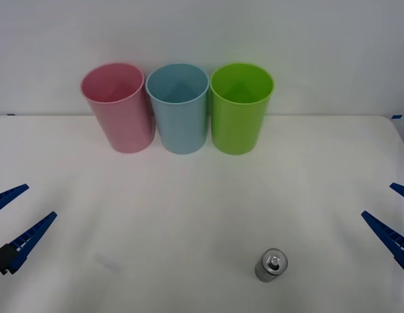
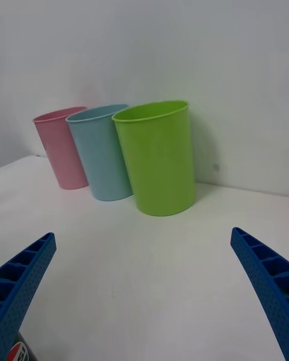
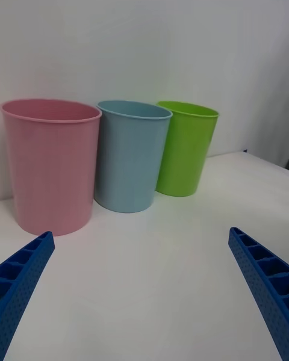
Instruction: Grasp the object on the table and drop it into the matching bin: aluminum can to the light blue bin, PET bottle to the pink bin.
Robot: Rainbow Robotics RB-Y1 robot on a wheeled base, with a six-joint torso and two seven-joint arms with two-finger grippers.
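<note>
1. the left gripper (image 1: 17, 222) is seen low at the left edge of the front view, its blue fingers spread apart and holding nothing; it hangs over the table (image 1: 188, 215), well apart from the can.
2. the pink bin (image 1: 118, 107), the light blue bin (image 1: 179, 107) and a lime green bin (image 1: 241, 107) are lined up upright at the back of the table, rims nearly touching, in that order from left to right.
3. the aluminum can (image 1: 272, 265) is found near the front edge of the table, right of centre and well in front of the lime green bin. it stands upright: its long axis is vertical and its shiny round top with the pull tab faces up.
4. the right gripper (image 1: 392, 222) is seen low at the right edge, fingers likewise spread and empty. the can lies to its left and slightly nearer the robot, and it is judged clearly closer to this gripper than to the left one.
5. a sideways reach by the right arm is therefore judged the likely next move, with the fingers closed across the can's round side, before it is carried back and left to the light blue bin.
</note>
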